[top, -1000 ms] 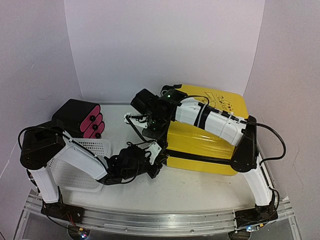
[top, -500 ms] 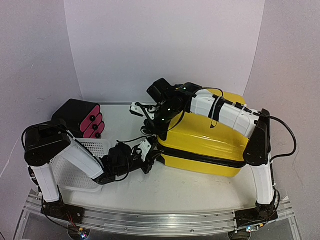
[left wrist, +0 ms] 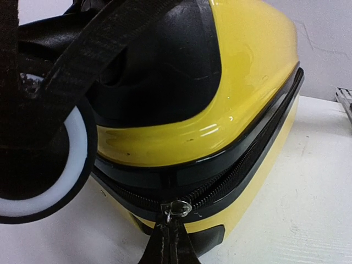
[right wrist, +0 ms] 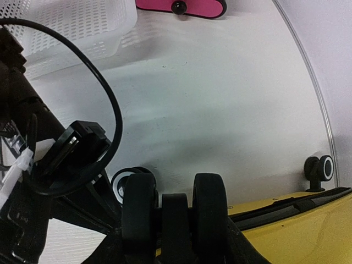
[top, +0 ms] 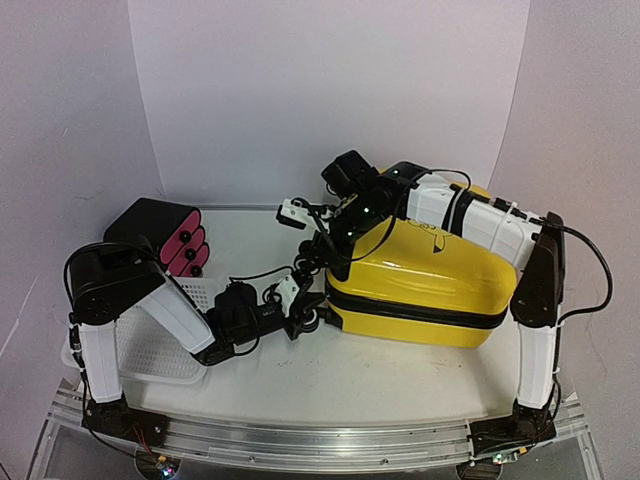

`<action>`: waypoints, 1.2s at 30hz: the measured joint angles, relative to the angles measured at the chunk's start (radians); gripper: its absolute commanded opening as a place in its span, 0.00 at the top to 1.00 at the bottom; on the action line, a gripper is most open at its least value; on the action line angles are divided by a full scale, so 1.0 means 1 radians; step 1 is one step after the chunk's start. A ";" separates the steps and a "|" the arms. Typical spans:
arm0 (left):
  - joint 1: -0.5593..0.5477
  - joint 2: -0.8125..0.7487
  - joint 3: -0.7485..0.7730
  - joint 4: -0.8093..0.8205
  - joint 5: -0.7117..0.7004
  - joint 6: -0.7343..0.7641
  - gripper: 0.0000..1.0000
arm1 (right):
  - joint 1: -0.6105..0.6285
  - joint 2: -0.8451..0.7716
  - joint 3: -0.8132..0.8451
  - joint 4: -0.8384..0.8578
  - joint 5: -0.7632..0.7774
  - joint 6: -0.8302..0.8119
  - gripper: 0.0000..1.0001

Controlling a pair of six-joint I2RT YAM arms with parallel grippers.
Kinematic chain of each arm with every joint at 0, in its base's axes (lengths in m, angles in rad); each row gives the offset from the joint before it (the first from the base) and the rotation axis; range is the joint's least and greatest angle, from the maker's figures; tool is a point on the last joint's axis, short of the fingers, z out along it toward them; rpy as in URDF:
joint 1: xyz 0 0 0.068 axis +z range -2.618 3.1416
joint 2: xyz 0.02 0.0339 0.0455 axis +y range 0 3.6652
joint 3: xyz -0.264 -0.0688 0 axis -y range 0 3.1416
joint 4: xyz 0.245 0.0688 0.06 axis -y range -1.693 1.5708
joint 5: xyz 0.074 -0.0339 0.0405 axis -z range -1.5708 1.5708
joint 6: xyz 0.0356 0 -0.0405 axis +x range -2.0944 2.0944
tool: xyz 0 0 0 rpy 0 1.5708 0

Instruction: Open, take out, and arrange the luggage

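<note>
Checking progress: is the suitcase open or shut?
Shut: both halves of the suitcase meet along the black zipper band.

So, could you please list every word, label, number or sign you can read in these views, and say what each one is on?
No text can be read in any view.
Black marks on the lid of the luggage: a drawing or lettering, too small and too covered to tell.
The wrist views show only plain surfaces with no print.

Top view high, looking down; wrist views close, sharing luggage (left wrist: 247, 55) wheeled end
</note>
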 measured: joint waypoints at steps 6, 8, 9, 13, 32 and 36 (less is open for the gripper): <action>0.043 0.032 0.027 0.023 0.103 -0.026 1.00 | -0.017 -0.007 -0.001 -0.035 -0.047 -0.033 1.00; 0.053 0.042 0.035 0.024 0.129 -0.033 1.00 | -0.020 -0.007 -0.001 -0.050 -0.056 -0.042 1.00; 0.057 0.045 0.039 0.024 0.146 -0.037 1.00 | -0.022 -0.007 0.001 -0.060 -0.060 -0.048 1.00; 0.073 0.052 0.051 0.024 0.214 -0.062 1.00 | -0.028 -0.008 0.011 -0.098 -0.080 -0.064 1.00; 0.110 0.132 0.200 -0.055 0.364 -0.306 1.00 | -0.039 -0.139 -0.167 -0.158 -0.144 -0.161 1.00; 0.110 0.134 0.237 -0.111 0.324 -0.377 1.00 | -0.032 -0.167 -0.206 -0.167 -0.150 -0.173 1.00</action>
